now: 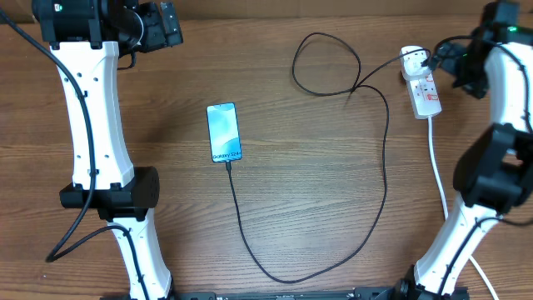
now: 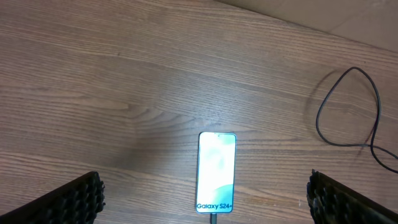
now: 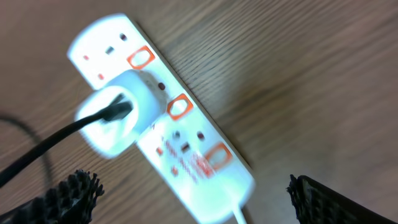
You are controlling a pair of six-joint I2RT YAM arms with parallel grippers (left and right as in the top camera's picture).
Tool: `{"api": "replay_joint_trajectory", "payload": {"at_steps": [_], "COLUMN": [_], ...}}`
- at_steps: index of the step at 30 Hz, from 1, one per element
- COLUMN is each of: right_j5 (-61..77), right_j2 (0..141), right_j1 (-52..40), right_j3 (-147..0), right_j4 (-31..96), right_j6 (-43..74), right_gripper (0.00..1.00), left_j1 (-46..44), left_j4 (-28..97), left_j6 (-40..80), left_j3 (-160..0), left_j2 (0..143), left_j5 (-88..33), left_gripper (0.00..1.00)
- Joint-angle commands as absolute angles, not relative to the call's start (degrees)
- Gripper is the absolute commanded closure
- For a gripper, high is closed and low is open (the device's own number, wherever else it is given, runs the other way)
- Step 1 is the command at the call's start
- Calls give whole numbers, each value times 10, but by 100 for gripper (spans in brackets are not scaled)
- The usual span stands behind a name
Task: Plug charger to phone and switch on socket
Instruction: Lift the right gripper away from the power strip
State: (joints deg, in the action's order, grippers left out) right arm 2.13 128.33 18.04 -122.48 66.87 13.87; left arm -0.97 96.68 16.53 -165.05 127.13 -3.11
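The phone lies flat at centre left, its light blue screen reading "Galaxy S24". The black charger cable meets the phone's bottom edge, loops across the table and runs to a white plug seated in the white socket strip at far right. In the right wrist view the strip shows red-outlined switches. My left gripper is open and empty high over the far left; its view shows the phone between its fingers. My right gripper is open just to the right of the strip, its fingers clear of it.
The strip's thick white cord runs down the right side past my right arm's base. A loop of black cable lies at the back centre and shows in the left wrist view. The table's far edge is close behind both grippers.
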Motion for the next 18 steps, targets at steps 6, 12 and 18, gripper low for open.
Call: {"api": "replay_joint_trajectory", "payload": {"at_steps": [6,12,18], "right_j5": [74,113,175], "right_j2": [1114,1033,943], "right_j1": [180,180,180], "right_j3": [-1252,-1252,-1252], "right_j4": [746,810,888], "right_j6": [136,109,37], "right_gripper": [0,0,0], "left_j1": [-8,-8,-8], "left_j4": [968,968,968], "left_j6": [168,168,168], "left_j3": [-1658,-1658,-1658], "left_j2": [1259,1259,1259], "left_j5": [-23,-23,-23], "left_gripper": [1,0,0]}}
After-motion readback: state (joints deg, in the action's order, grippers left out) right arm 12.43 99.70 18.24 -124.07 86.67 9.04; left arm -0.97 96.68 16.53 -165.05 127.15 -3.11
